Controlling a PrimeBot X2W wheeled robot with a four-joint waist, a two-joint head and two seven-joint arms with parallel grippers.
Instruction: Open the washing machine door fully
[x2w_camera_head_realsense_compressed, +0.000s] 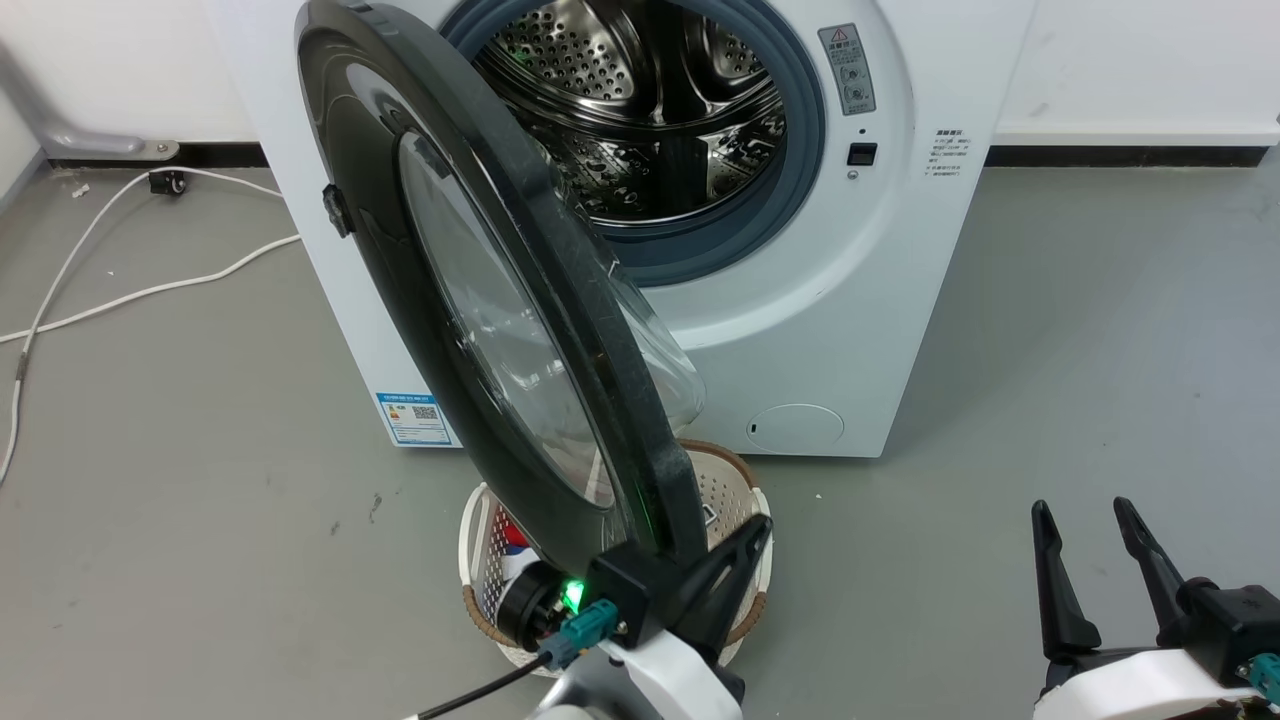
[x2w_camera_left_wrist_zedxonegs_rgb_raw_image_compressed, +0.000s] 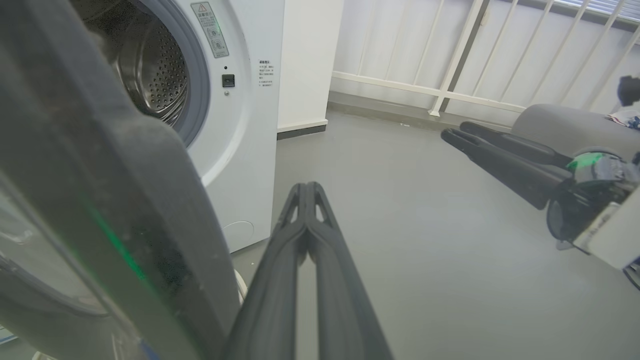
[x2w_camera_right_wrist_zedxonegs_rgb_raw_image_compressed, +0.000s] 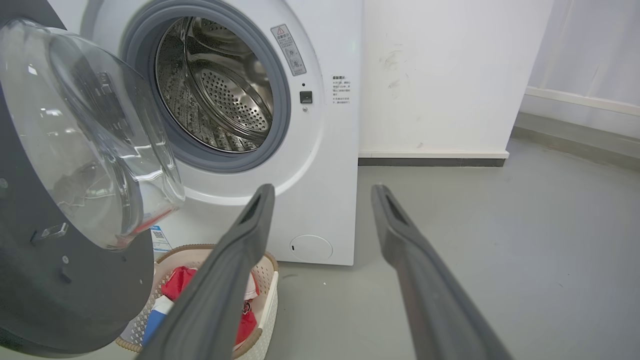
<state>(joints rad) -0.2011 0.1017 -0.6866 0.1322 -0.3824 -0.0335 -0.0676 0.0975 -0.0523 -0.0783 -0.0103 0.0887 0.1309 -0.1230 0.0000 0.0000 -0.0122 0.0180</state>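
The washing machine (x2w_camera_head_realsense_compressed: 850, 300) is a white front-loader with its steel drum exposed. Its black washing machine door (x2w_camera_head_realsense_compressed: 470, 330) stands swung out, nearly edge-on to me, the glass bowl bulging toward the drum. My left gripper (x2w_camera_head_realsense_compressed: 762, 530) is shut and empty at the door's lower rim, on the drum side. In the left wrist view the joined fingers (x2w_camera_left_wrist_zedxonegs_rgb_raw_image_compressed: 300, 235) lie just right of the door (x2w_camera_left_wrist_zedxonegs_rgb_raw_image_compressed: 100, 175); contact cannot be told. My right gripper (x2w_camera_head_realsense_compressed: 1082, 510) hangs open and empty at the lower right, away from the door (x2w_camera_right_wrist_zedxonegs_rgb_raw_image_compressed: 50, 250) and machine (x2w_camera_right_wrist_zedxonegs_rgb_raw_image_compressed: 325, 150).
A white laundry basket (x2w_camera_head_realsense_compressed: 470, 540) with red and blue clothes sits on the floor beneath the door's lower edge. White cables (x2w_camera_head_realsense_compressed: 120, 290) trail over the grey floor at left. A white railing (x2w_camera_left_wrist_zedxonegs_rgb_raw_image_compressed: 450, 75) and a grey seat (x2w_camera_left_wrist_zedxonegs_rgb_raw_image_compressed: 565, 125) stand beyond my right gripper (x2w_camera_left_wrist_zedxonegs_rgb_raw_image_compressed: 456, 129).
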